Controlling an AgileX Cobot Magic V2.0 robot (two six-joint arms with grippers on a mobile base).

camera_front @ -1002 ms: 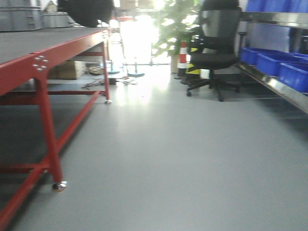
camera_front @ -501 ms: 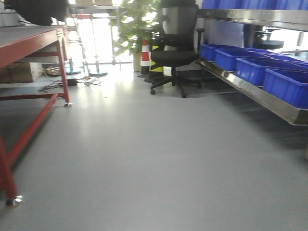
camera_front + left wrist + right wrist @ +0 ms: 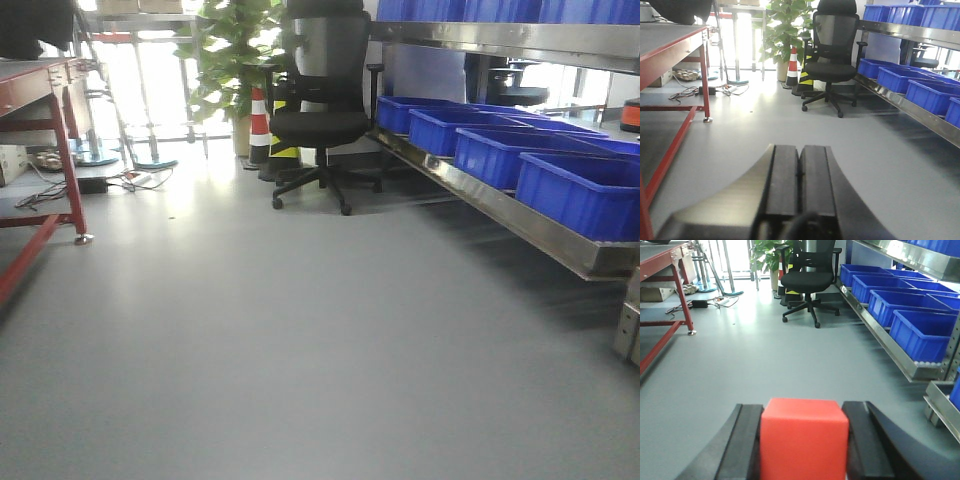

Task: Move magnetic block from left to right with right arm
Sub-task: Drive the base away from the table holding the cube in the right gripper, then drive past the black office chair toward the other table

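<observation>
In the right wrist view the magnetic block [image 3: 804, 440], a plain red cube, fills the gap between the two black fingers of my right gripper [image 3: 805, 412], which is shut on it and held out above the grey floor. The left wrist view has my left gripper [image 3: 800, 150] with its two black pads pressed flat together and nothing between them. Neither gripper nor the block appears in the front-facing view.
A red-framed table [image 3: 45, 95] stands at the left. A black office chair [image 3: 320, 110] and a striped cone [image 3: 259, 125] sit ahead by a plant. Blue bins [image 3: 575, 190] line a steel shelf [image 3: 480, 200] along the right. Cables [image 3: 90, 180] lie on the floor.
The front-facing view has swung to the right: the red table slid toward the left edge and the shelf with blue bins came further into view.
</observation>
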